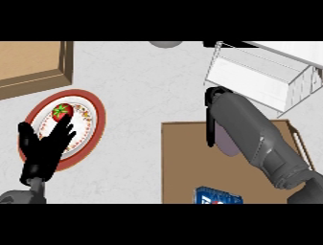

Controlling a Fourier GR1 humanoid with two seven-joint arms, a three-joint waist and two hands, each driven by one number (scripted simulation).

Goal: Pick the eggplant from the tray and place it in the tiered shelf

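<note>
Grasp or early lift, I judge: the eggplant lies at the tray's far edge beside the right hand, whose closure I cannot tell, and next comes a carry to the tiered shelf at the desk's far-right corner, while the left hand rests spread by the left edge.

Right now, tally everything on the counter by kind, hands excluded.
Produce: 2, the tomato and the eggplant, which is mostly hidden under the right forearm
Plate: 1
Tray: 1
Tiered shelf: 1
Wooden box: 1
Blue packet: 1
Grey round object at the top edge: 1
Total: 8
</note>
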